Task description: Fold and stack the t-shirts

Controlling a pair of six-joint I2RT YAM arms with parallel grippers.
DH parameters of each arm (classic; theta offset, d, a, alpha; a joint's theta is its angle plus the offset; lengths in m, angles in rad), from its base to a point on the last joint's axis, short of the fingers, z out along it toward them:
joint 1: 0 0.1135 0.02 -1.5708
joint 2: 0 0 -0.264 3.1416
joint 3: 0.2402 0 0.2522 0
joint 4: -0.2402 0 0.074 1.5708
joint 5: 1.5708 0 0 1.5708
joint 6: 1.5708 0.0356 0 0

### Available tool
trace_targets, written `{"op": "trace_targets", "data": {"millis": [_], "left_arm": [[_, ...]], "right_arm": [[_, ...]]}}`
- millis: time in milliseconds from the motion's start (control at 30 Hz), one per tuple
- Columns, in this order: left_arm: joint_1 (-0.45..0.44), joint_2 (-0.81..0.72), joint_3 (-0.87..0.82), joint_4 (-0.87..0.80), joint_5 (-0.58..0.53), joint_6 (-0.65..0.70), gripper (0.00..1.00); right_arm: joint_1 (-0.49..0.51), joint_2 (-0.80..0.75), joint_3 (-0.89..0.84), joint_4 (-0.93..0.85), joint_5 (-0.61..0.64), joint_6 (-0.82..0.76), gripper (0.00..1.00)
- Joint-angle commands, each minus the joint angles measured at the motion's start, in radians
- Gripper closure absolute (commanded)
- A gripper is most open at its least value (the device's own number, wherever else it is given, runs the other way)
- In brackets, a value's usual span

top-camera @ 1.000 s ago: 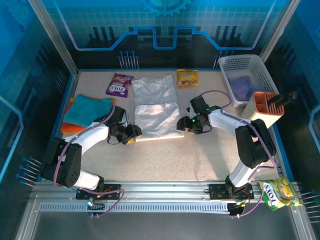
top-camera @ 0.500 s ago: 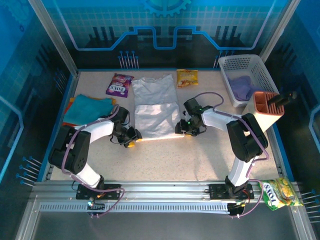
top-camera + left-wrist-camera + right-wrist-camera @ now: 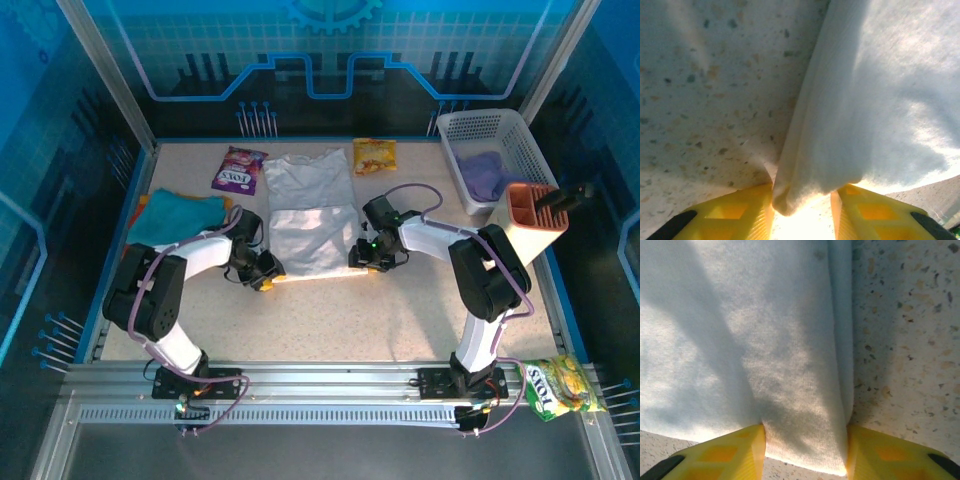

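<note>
Your left claw point(image 3: 264, 273) sits at the near left corner of the white t-shirt point(image 3: 312, 215). In the left wrist view its yellow fingers point(image 3: 747, 210) are closing around that corner, and the cloth bunches up between them. Your right claw point(image 3: 360, 259) is at the near right corner. There the folded edge fills the gap between its yellow fingers point(image 3: 730, 452), touching both, but it is still closing and not yet clamped on the shirt. The shirt lies in the middle of the desk point(image 3: 330, 320) with its collar towards the far side and a crease across it halfway up. The teal t-shirt point(image 3: 178, 215) lies folded on the orange t-shirt point(image 3: 137, 215) at the desk's left edge, well apart from both claws.
</note>
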Motion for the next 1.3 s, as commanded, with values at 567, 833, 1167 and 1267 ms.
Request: {"op": "trace_targets", "data": {"millis": [567,833,1167,1267], "left_arm": [[-0.016,-0.049,-0.035,0.186,-0.028,0.011,1.00],[-0.112,-0.330,-0.186,0.082,-0.057,-0.065,1.00],[-0.337,-0.823,-0.412,-0.104,-0.176,-0.361,1.00],[-0.427,-0.935,-0.457,-0.147,-0.218,-0.456,1.00]], "right_arm": [[-0.008,-0.049,-0.030,0.011,-0.068,0.003,1.00],[0.005,-0.212,-0.139,-0.051,-0.098,-0.011,1.00],[0.078,-0.490,-0.343,-0.162,-0.057,0.040,1.00],[0.119,-0.572,-0.403,-0.166,-0.049,0.068,1.00]]}}
